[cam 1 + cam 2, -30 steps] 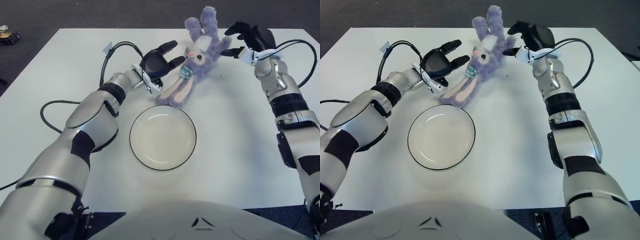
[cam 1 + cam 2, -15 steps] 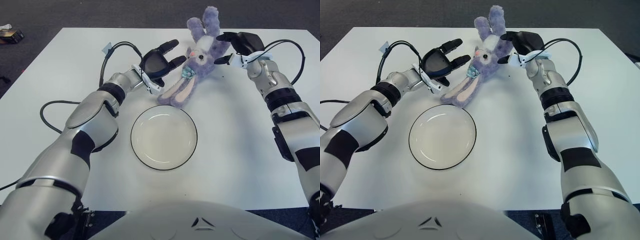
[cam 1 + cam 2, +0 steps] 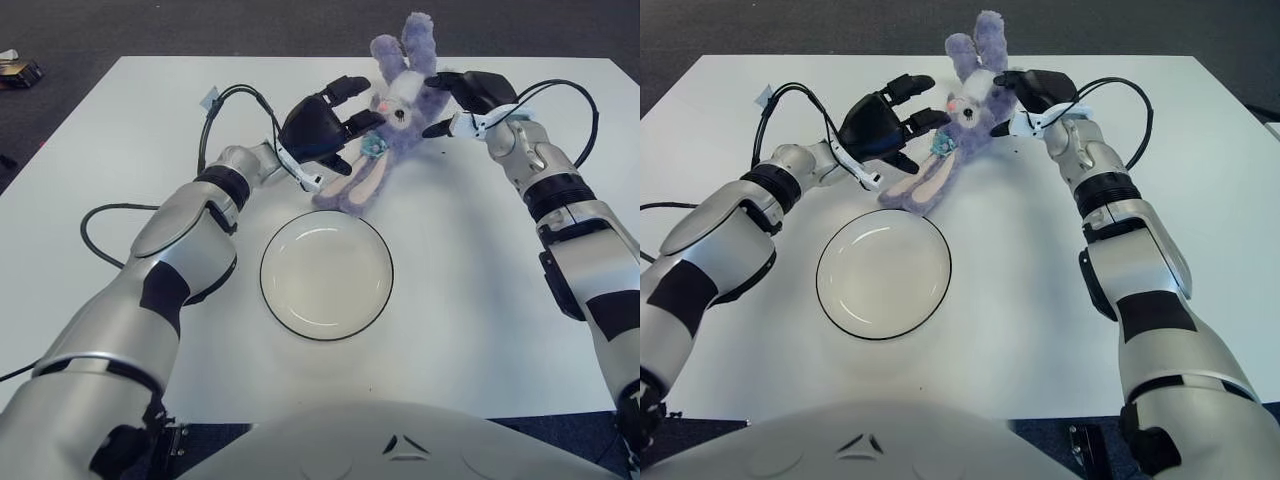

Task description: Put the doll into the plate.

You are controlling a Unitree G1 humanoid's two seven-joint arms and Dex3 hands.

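The doll [image 3: 385,130] lay outside the empty plate [image 3: 326,274]; the left hand [image 3: 322,128] and right hand [image 3: 466,95], fingers spread, flanked it ungrasped.

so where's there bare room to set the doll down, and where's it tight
The plate holds nothing, and the table is bare to its right. It is tight at the far edge, where the left hand and right hand flank the doll. A cable loops at left.

Doll [image 3: 385,135] lies upper centre on the worktop [image 3: 480,290], plate [image 3: 326,274] below it, left hand [image 3: 322,128] and right hand [image 3: 465,98] flanking the doll.
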